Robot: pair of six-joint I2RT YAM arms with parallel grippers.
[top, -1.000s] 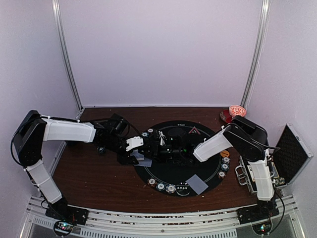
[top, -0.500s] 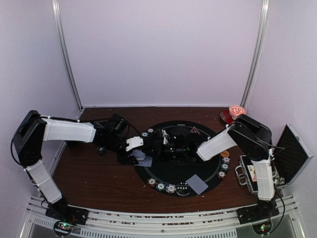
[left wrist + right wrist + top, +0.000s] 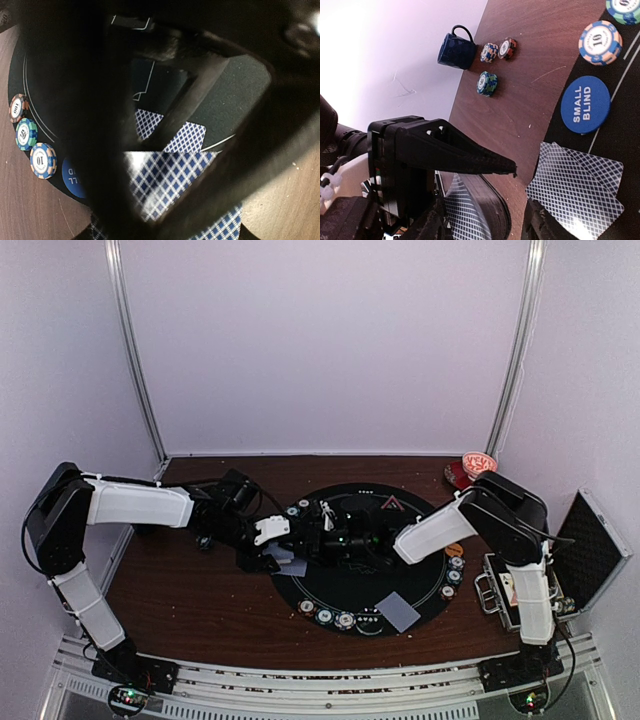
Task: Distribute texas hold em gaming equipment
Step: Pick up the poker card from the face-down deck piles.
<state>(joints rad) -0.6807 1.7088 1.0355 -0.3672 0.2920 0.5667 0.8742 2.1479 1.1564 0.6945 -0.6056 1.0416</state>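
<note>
Partway, by the look of it: chips [image 3: 325, 617] ring the mat [image 3: 340, 585] mid-table, blue disc [image 3: 585, 104] is down, two cards [image 3: 575, 182] dealt twd left edge, second lot [image 3: 398, 611] twd near edge. Left hand [image 3: 280, 550] grips the deck [image 3: 165, 185]. Right hand [image 3: 335, 533] is alongside, grip can't tell. Prob. more deals left.

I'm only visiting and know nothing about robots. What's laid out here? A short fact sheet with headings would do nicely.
Setting: brown table with a round black mat
Arms: left gripper and right gripper meet at the mat's left edge
Jaws: both too hidden to judge
Cards: two overlapping cards, blue-patterned backs, at the mat's edge beside the SMALL BLIND disc
Chips: row of chips along the mat's rim; loose chips on the wood by a blue mug
Aside: open metal case, red cup
</note>
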